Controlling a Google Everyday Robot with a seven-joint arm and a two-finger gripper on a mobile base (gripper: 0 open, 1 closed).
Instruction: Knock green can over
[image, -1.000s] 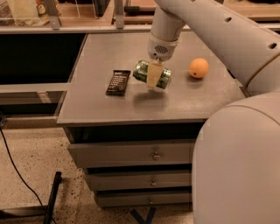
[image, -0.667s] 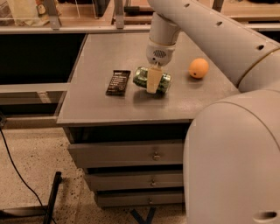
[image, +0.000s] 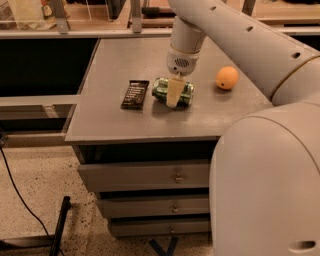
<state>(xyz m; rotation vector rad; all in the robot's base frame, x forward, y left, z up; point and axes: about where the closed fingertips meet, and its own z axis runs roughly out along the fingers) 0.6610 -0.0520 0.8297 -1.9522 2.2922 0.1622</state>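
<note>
Green can (image: 160, 91) lies on its side on the table (image: 125, 65) beneath the claw (image: 172, 97), whose grip cannot be told; any further push might roll it toward the black bar (image: 135, 94) or the table's front edge.

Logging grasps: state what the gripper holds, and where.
Cannot be told: the gripper is over the middle of the green can, which lies sideways.
</note>
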